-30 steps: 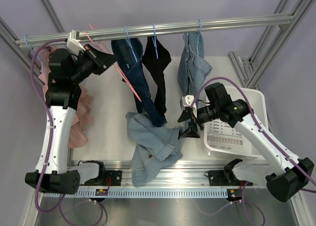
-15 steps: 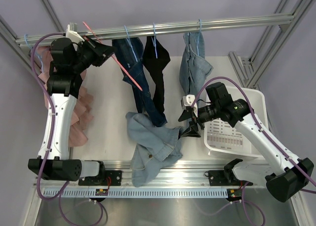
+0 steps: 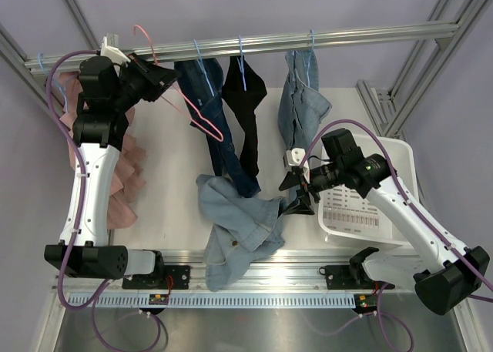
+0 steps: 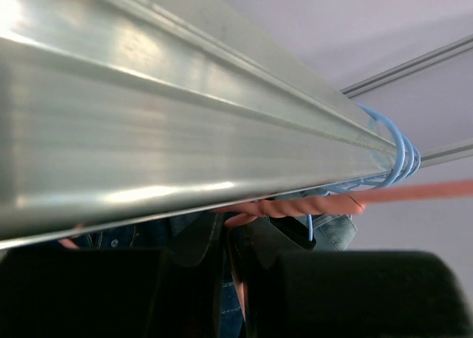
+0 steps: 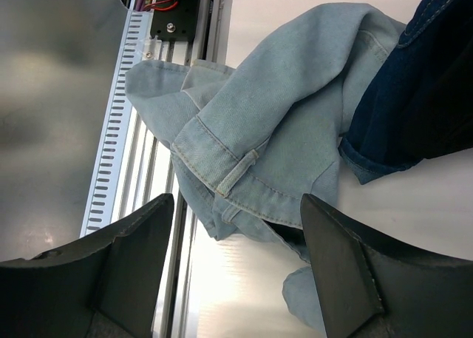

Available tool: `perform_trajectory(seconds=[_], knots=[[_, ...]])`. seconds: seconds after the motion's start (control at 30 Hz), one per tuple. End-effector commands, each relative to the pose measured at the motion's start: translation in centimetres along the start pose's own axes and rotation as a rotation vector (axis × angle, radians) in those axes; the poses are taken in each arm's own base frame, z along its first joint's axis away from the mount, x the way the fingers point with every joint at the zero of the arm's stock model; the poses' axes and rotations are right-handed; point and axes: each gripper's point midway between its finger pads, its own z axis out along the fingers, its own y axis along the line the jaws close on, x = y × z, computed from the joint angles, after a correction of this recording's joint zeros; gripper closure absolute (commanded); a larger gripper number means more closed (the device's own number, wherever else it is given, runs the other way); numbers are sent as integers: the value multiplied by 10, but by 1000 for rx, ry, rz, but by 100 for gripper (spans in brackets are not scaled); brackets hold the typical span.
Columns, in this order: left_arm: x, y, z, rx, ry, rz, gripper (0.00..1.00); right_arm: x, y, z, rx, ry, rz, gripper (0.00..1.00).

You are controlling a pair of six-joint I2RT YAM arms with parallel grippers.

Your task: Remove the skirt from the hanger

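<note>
The light denim skirt (image 3: 239,221) lies crumpled on the table near the front edge, off any hanger; it fills the right wrist view (image 5: 281,131). A bare pink wire hanger (image 3: 199,113) is held up by my left gripper, its hook above the bar. My left gripper (image 3: 171,81) is shut on the hanger's twisted neck (image 4: 318,205) just under the rail (image 4: 148,131); the gripper (image 4: 233,231) shows dark and close. My right gripper (image 3: 296,192) is open and empty, hovering just right of the skirt, its jaws wide apart (image 5: 236,212).
On blue hangers (image 4: 395,153) hang dark jeans (image 3: 212,105), a black garment (image 3: 246,113) and light blue jeans (image 3: 304,98). A pink garment (image 3: 123,167) hangs at the left behind my left arm. A white basket (image 3: 385,206) stands at the right.
My left gripper has moved the pink hanger toward the rail and turned it, so its hook now stands above the bar. The right arm and the skirt have not moved.
</note>
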Motion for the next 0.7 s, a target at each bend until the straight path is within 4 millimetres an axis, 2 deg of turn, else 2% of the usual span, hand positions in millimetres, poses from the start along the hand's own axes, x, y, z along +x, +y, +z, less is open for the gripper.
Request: perform_trajectory(seconds=[0.0,0.23,0.67], knots=[[-12,-4,0,-6,-39,-9,84,-4,3,-2,-13,-21,-25,22],[-15,-9,-4,3,-49,-6,78,-2,3,-2,-16,-15,-23,22],[-10,-18,-29,13,-67,21,48,1,2,-2,-20,-6,-15,22]])
